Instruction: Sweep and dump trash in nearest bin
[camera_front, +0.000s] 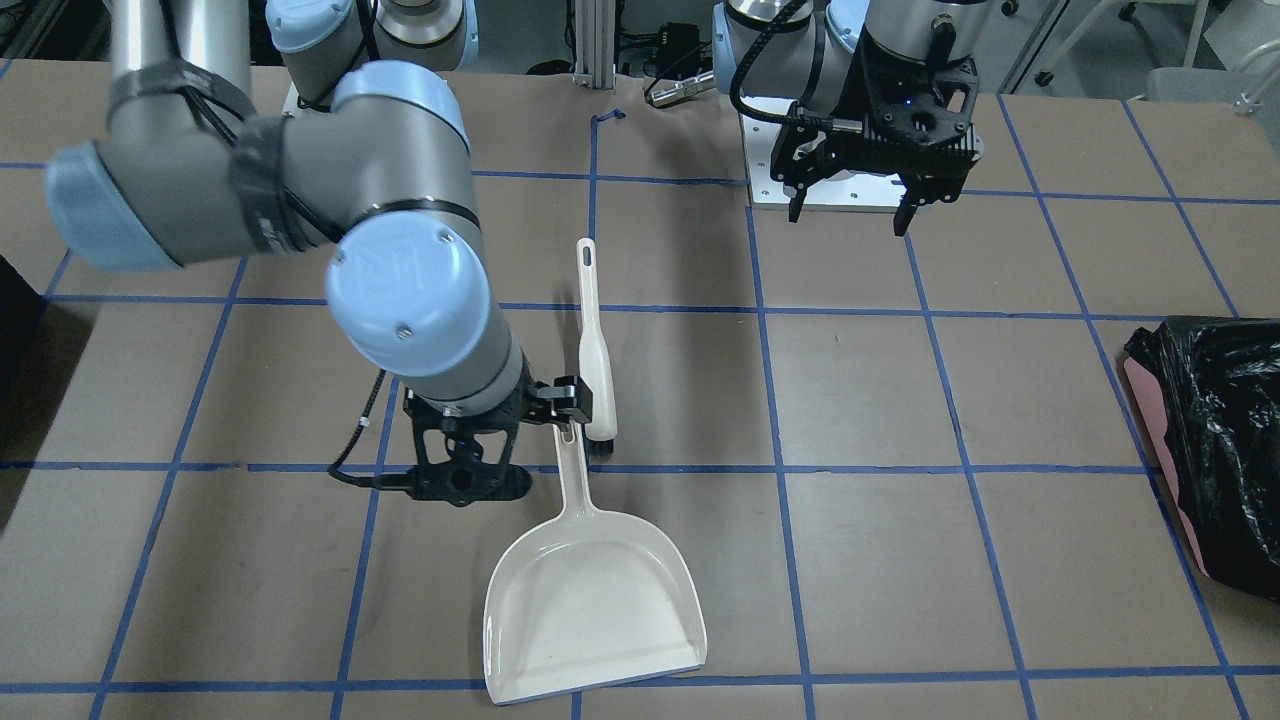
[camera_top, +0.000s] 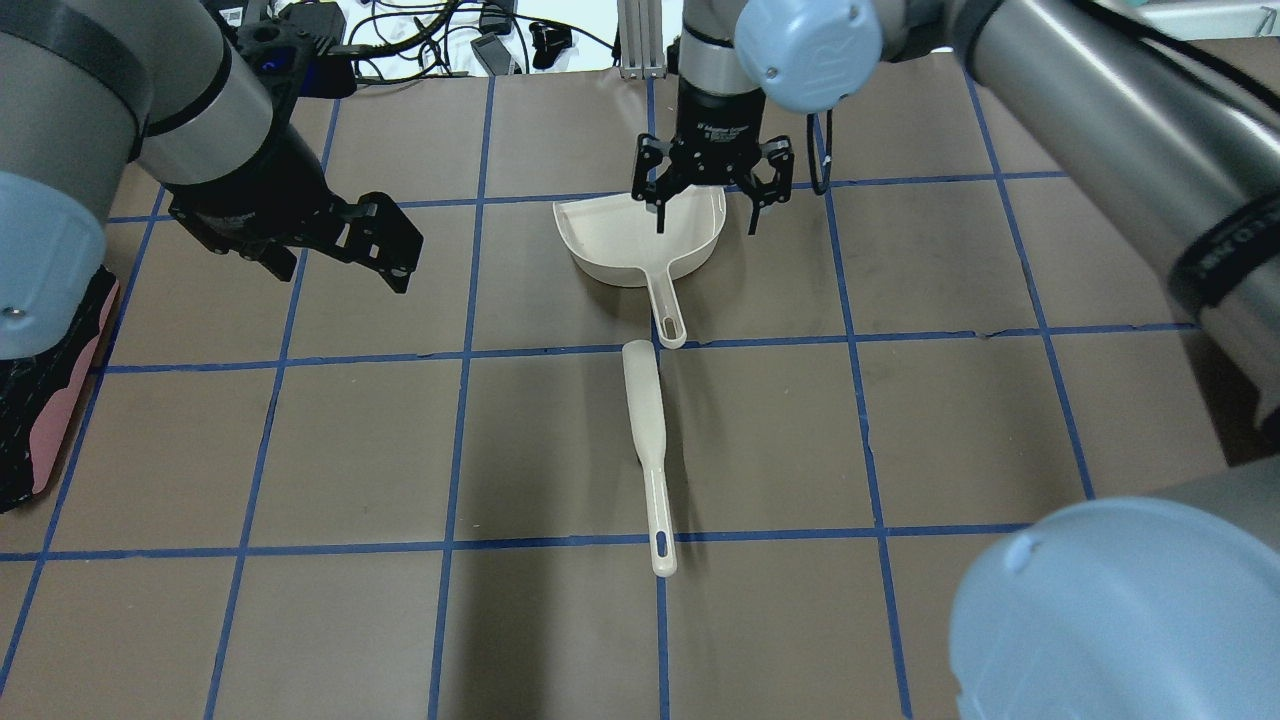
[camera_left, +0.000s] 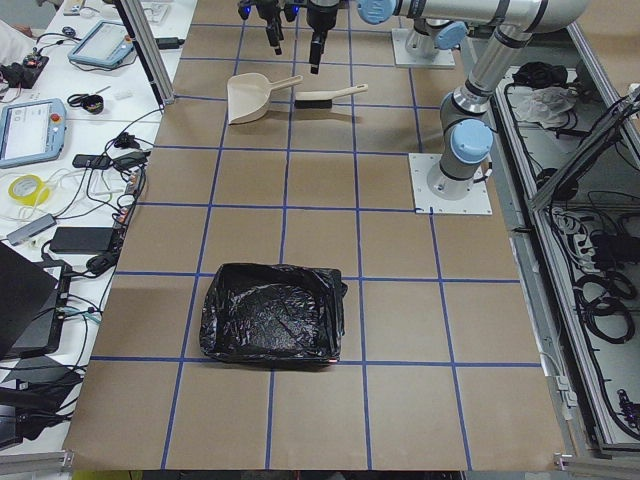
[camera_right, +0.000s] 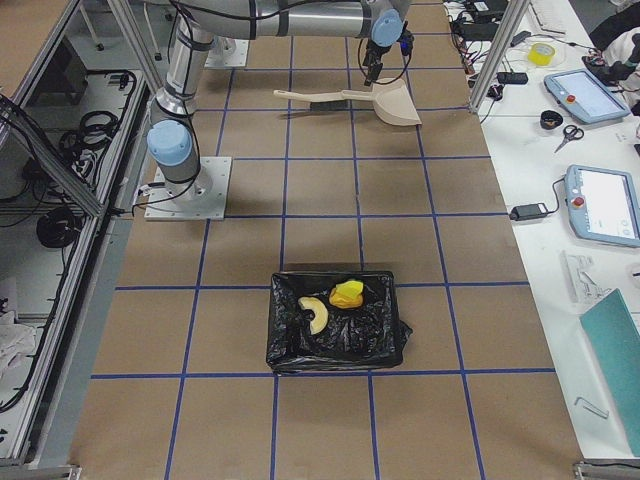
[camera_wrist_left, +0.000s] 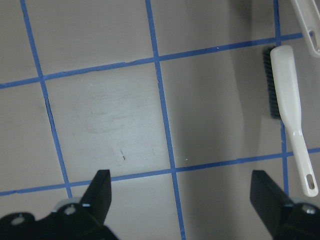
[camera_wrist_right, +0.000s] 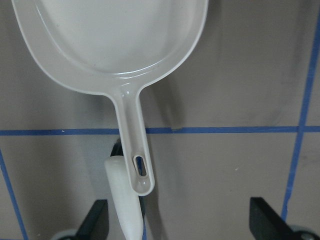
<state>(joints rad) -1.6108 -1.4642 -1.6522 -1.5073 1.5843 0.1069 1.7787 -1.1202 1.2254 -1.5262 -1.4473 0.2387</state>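
Your tally for this entry: two arms, two grippers, namely left gripper (camera_front: 850, 220) and right gripper (camera_top: 706, 228), with two fingers on each. On the worktop (camera_top: 950, 430): one cream dustpan (camera_front: 590, 590), one cream hand brush (camera_top: 645, 430). Bins: two, one pink bin with black liner (camera_left: 272, 352), one black bin (camera_right: 285, 345). Trash you can count: two pieces, one yellow wedge (camera_right: 347, 293), one pale curved slice (camera_right: 314, 316).

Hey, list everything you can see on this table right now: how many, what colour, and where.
dustpan: one, cream, empty, mid-table, under the right hand
brush: one, cream with dark bristles, by the dustpan's handle, on the robot's side
pink bin: one, black-bagged, table end on robot's left
dark bin: one, black, table end on robot's right
trash: two pieces visible, yellow wedge and pale curved slice, inside the dark bin
left hand: open, empty
right hand: open, empty
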